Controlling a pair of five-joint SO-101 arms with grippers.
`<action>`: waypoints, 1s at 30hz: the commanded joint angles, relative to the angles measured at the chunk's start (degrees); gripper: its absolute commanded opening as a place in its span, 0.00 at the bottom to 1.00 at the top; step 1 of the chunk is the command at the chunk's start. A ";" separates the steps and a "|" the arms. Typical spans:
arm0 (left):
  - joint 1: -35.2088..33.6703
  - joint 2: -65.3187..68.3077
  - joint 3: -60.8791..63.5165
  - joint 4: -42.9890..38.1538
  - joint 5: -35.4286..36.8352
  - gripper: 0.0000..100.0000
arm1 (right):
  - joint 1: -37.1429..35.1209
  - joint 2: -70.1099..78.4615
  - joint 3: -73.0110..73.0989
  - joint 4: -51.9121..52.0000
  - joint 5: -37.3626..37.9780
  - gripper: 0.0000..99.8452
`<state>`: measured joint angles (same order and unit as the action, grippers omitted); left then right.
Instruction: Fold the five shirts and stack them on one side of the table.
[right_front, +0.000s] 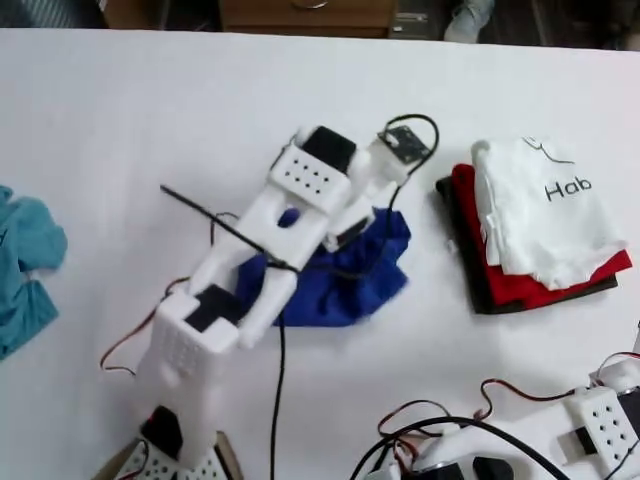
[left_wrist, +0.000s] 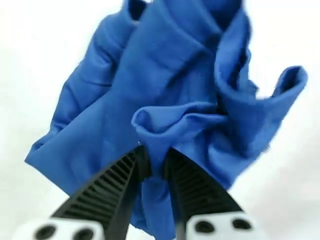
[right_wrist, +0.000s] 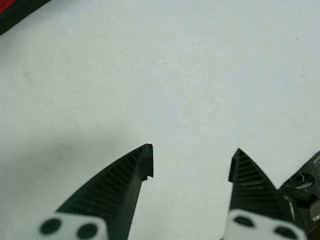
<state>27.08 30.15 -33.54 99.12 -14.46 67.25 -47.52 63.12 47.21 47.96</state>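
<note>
**A:** High view first: what is sitting on the table (right_front: 120, 120)?

**B:** The left arm (right_front: 250, 280) is stretching out over the middle. The right arm (right_front: 600, 420) is sitting folded at the near right corner. A stack (right_front: 540, 215) of three folded shirts is lying off to the right (white on top, red under it, black at the bottom).

**A:** And the loose ones?

**B:** A blue shirt (right_front: 360, 275) is lying crumpled under the left arm, just beside the stack and not touching it. A teal shirt (right_front: 25, 270) is lying bunched at the left edge.

**A:** What is the left gripper (left_wrist: 155, 152) doing?

**B:** It is pinching a fold of the blue shirt (left_wrist: 165, 75), with its jaws nearly closed on the cloth.

**A:** And the right gripper (right_wrist: 192, 150)?

**B:** It is hanging over bare table, with its jaws spread wide and gripping nothing.
</note>
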 joint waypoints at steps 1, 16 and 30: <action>1.67 -5.45 -0.31 2.20 -0.62 0.08 | -0.22 -1.45 -0.18 -0.48 0.00 0.25; 7.03 -5.63 -0.22 2.90 -2.64 0.21 | -0.13 -1.45 -0.18 -0.48 0.18 0.25; -6.15 -12.92 -0.75 1.32 -3.87 0.22 | -0.13 -1.45 -0.18 -0.66 0.26 0.25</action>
<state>24.26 22.59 -33.54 100.88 -17.71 67.25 -47.52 63.12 47.21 47.96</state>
